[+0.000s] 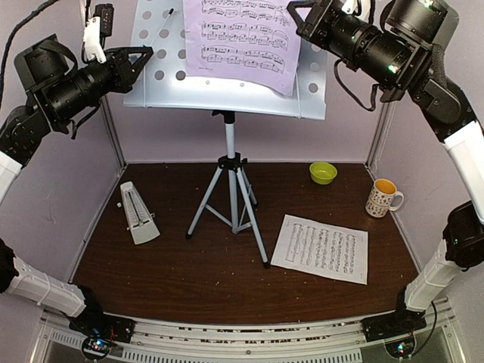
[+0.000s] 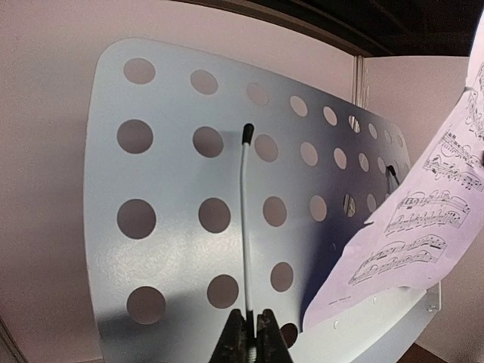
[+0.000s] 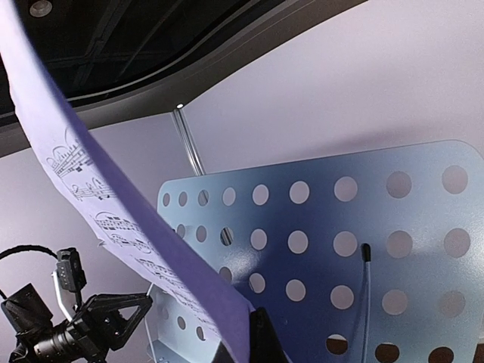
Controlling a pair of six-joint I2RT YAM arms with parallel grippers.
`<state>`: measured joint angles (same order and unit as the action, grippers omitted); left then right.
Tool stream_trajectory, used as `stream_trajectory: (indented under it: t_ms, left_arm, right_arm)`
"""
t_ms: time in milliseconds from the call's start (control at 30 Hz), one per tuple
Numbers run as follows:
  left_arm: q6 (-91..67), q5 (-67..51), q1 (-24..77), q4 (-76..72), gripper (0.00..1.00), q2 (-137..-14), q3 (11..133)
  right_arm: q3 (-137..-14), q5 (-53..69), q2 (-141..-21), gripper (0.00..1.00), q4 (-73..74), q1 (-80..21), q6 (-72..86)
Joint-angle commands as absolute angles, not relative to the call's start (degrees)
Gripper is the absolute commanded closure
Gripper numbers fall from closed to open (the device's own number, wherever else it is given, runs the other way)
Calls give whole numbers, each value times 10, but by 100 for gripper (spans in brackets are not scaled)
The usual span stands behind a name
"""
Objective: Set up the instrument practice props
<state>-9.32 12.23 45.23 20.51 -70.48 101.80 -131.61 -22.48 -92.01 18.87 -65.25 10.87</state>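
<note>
The pale perforated music stand (image 1: pixel 227 87) stands on its silver tripod (image 1: pixel 231 193) mid-table. My left gripper (image 1: pixel 149 56) is raised at the desk's left side, shut on the stand's thin white page-holder wire (image 2: pixel 245 219); its jaws (image 2: pixel 252 324) pinch the wire's middle. One sheet-music page (image 1: pixel 242 38) leans on the desk. My right gripper (image 1: pixel 296 15) is shut on that page's upper right edge, and the page (image 3: pixel 113 204) curves over the jaws (image 3: pixel 249 336). A second page (image 1: pixel 321 248) lies flat on the table at the right. The pale-grey metronome (image 1: pixel 138 213) lies at the left.
A yellow-green bowl (image 1: pixel 323 172) sits at the back right, with a patterned mug (image 1: pixel 383 198) in front of it near the right wall. Pale walls close in the table on three sides. A second holder wire (image 3: pixel 366 291) stands on the desk's right half.
</note>
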Motion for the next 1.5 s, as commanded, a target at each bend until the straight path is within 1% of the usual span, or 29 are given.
stream_trajectory:
  t_ms: [0,267,633,900,1100,1367,1467]
  left_arm:
    - [-74,123,453,107,100,-690,1003]
    - [-65,109,454,53,100,-676,963]
    - [-51,94,454,4,100,-656,917]
    - [-42,82,457,-12,100,-653,903]
    - [-33,79,460,-31,100,-649,890]
    - [-23,71,461,-40,100,-649,881]
    - [-21,69,461,-40,100,-649,881]
  right_arm:
    - [-1315,-245,-929,100,178,-654,118]
    - [-1319,-298,-961,100,142,-654,102]
    - [-1346,-328,-1009,100,114,-654,93]
    - [-1350,-287,-1030,100,75,-654,60]
    - [-1370,-281,-1050,100,62,-654,46]
    - [-1386,-238,-1073,100,48,-654,18]
    - [-1386,-214,-1078,97,35,-654,-10]
